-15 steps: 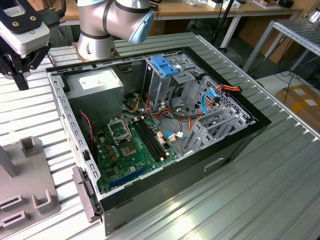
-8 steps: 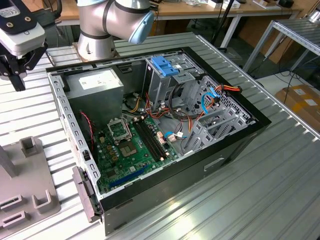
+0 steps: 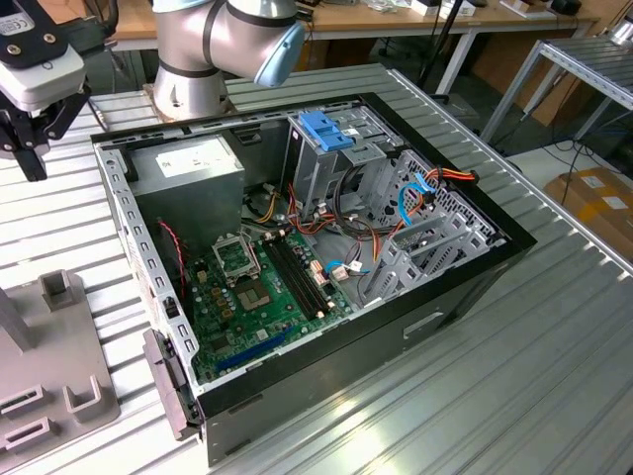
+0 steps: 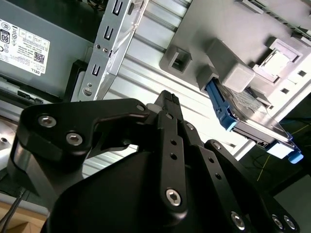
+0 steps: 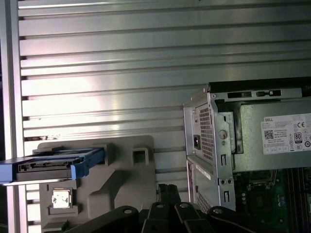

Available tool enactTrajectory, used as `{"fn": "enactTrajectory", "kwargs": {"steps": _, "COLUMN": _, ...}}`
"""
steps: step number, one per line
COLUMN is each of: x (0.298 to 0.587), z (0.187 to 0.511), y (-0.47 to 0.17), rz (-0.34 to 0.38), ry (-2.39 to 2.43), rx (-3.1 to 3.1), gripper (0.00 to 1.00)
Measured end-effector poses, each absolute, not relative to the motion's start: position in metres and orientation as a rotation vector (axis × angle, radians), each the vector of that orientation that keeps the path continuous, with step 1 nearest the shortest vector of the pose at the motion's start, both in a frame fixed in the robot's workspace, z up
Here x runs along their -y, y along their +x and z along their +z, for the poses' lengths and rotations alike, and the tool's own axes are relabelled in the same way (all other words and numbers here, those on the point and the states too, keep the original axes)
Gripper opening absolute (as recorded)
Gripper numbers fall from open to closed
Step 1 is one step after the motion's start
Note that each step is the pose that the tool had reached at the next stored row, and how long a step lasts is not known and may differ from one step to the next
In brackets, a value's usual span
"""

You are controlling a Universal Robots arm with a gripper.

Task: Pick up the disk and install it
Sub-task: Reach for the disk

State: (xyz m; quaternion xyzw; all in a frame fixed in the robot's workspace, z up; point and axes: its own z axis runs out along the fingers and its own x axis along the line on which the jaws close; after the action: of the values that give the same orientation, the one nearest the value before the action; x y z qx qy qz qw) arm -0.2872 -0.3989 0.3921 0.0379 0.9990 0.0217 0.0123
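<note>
The disk point(image 5: 53, 165), grey metal in a bright blue bracket, stands on edge in a slot of the grey fixture point(image 5: 121, 179) on the table beside the open computer case point(image 3: 326, 247). In the second wrist view the disk point(image 4: 248, 116) sits in the same fixture point(image 4: 233, 43), off to the right of my fingertips. My gripper point(image 3: 28, 158) hangs above the table at the exterior view's far left, beyond the case's corner. Its black fingers point(image 4: 167, 104) lie together with nothing between them. In the first wrist view my gripper point(image 5: 167, 190) is a short way from the disk, apart from it.
Inside the case are a green motherboard point(image 3: 257, 287), a grey power supply point(image 3: 193, 163), a blue-topped drive cage point(image 3: 326, 129) and loose cables point(image 3: 425, 188). The arm's base point(image 3: 193, 69) stands behind the case. The case's metal corner point(image 5: 209, 136) is close beside my gripper. Ribbed table point(image 3: 514, 386) surrounds everything.
</note>
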Motion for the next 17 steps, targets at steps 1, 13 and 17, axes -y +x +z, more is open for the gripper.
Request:
{"fn": "enactTrajectory", "kwargs": {"steps": 1, "x": 0.399, "z": 0.392, "y": -0.288, "rz": 0.068, "ry": 0.118, "rx": -3.114, "gripper": 0.11}}
{"fn": "enactTrajectory", "kwargs": {"steps": 13, "x": 0.399, "z": 0.391, "y": -0.303, "rz": 0.067, "ry": 0.118, "rx": -3.114, "gripper": 0.11}}
{"fn": "enactTrajectory", "kwargs": {"steps": 17, "x": 0.399, "z": 0.391, "y": -0.308, "rz": 0.068, "ry": 0.118, "rx": -3.114, "gripper": 0.11}}
